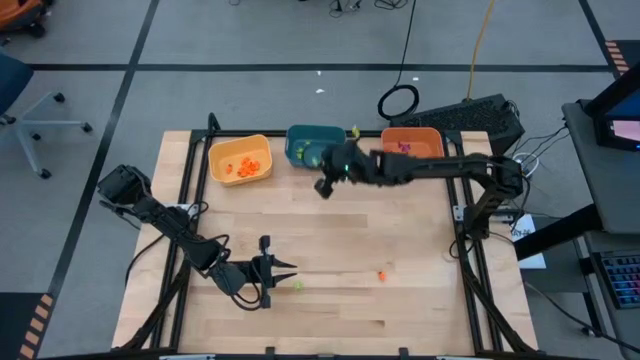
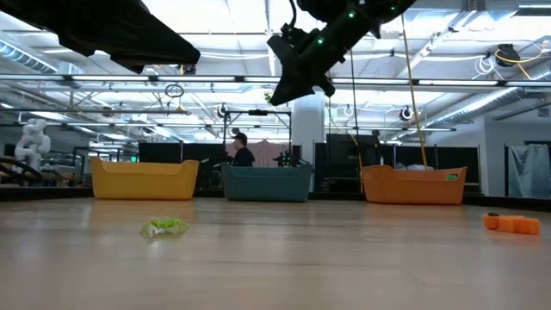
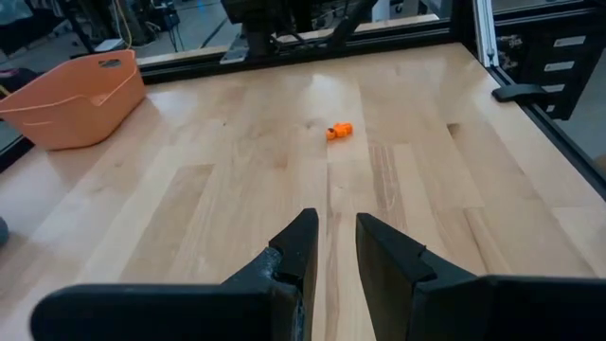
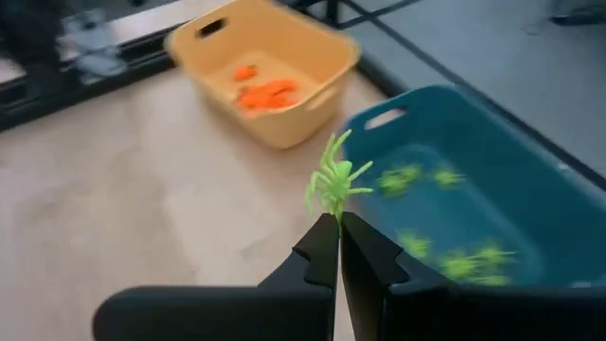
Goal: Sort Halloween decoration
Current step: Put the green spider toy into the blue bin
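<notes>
My right gripper (image 4: 338, 235) is shut on a light-green, spider-like trinket (image 4: 333, 182). It hangs high above the table (image 2: 293, 82), just short of the teal bin's near rim (image 1: 322, 186). The teal bin (image 4: 473, 204) holds several green trinkets. My left gripper (image 3: 336, 242) sits well above the table's near-left part (image 1: 280, 268), open and holding nothing. One light-green trinket (image 1: 297, 286) lies on the wood close to it (image 2: 164, 226). An orange trinket (image 3: 339, 131) lies farther right (image 1: 381, 274). My right gripper pinches the light-green trinket's lower end (image 4: 334, 210) between its two fingertips. The legs spread out beyond the tips. The trinket is lifted clear of the table, in front of the teal bin.
Three bins stand in a row along the far edge: a yellow bin (image 1: 240, 158) with orange trinkets, the teal bin (image 1: 300, 135), and an orange bin (image 1: 412, 143) with purple ones. The black frame rails (image 1: 186, 170) border the table. Bare wood lies between the arms.
</notes>
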`<act>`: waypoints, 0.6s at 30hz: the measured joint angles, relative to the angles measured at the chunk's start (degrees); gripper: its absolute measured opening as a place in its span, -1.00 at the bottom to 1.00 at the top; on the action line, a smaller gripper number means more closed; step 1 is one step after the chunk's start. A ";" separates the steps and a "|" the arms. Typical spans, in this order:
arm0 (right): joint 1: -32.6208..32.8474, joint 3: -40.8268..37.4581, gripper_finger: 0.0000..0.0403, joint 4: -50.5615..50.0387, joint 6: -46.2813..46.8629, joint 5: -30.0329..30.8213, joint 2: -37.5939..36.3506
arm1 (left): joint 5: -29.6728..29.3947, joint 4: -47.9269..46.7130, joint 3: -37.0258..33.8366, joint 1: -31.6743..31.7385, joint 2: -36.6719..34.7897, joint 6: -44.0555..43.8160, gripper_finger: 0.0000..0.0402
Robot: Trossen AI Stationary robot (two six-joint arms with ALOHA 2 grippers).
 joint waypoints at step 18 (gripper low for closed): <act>-11.20 3.08 -1.00 -3.42 -0.85 -0.29 7.54 | -0.32 -0.14 0.00 0.35 0.00 1.30 -0.63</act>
